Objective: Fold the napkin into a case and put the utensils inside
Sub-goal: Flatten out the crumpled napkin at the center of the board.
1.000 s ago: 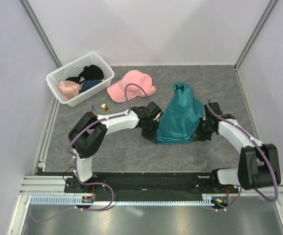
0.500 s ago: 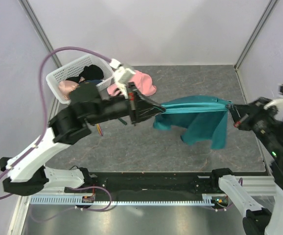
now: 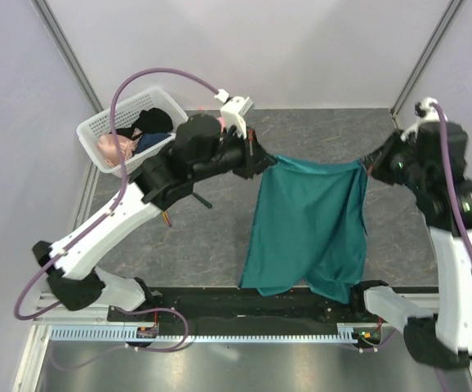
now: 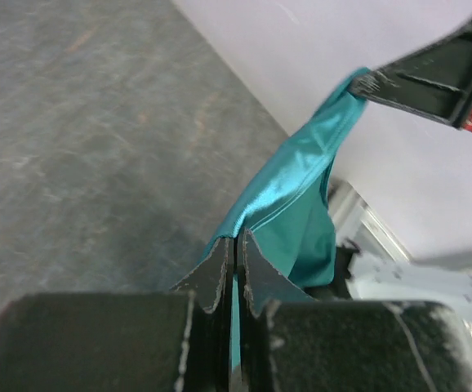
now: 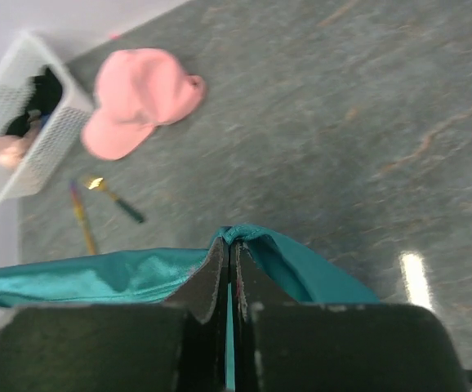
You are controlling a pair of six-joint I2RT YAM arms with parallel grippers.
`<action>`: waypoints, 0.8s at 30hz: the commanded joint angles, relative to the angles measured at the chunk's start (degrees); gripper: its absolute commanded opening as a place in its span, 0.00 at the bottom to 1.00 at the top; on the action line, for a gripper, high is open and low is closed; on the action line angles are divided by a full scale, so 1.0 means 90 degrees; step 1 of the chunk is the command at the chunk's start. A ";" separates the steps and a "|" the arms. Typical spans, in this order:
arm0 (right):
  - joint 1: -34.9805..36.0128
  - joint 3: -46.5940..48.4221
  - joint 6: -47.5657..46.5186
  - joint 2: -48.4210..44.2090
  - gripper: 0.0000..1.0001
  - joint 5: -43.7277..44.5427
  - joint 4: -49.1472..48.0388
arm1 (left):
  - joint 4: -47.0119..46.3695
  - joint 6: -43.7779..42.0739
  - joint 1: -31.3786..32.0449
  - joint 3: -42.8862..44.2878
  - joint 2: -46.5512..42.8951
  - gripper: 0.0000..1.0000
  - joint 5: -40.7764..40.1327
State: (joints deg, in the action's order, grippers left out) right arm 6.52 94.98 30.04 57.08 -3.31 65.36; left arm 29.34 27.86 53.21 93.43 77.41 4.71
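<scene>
The teal napkin (image 3: pixel 309 220) hangs as one open sheet, stretched between my two grippers above the table. My left gripper (image 3: pixel 269 160) is shut on its top left corner, and the left wrist view shows the cloth (image 4: pixel 293 188) pinched between the fingers (image 4: pixel 236 242). My right gripper (image 3: pixel 367 166) is shut on the top right corner (image 5: pixel 256 238); its tips (image 5: pixel 229 247) pinch the hem. The fork (image 5: pixel 117 200), with gold head and dark handle, and the thin purple-and-orange piece (image 5: pixel 81 217) lie on the table left of the napkin. The fork's handle (image 3: pixel 202 200) shows under my left arm.
A white basket (image 3: pixel 99 129) of clothes stands at the back left, also in the right wrist view (image 5: pixel 7 155). A pink cap (image 5: pixel 138 102) lies beside it, mostly hidden by my left arm in the top view. The napkin's lower edge hangs over the near table edge.
Both arms have lifted the napkin off the table and pulled apart. It went from a bunched heap to a sheet hanging spread between the grippers.
</scene>
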 commanded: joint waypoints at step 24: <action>-0.0256 -0.3262 0.0126 -0.0363 0.00 -0.2246 -0.0582 | -0.1268 0.0313 -0.1576 -0.2193 -0.0161 0.02 0.1518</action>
State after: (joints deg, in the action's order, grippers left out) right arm 4.25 86.46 23.99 59.66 -13.23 60.80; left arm 18.37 30.68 38.98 88.68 83.70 17.10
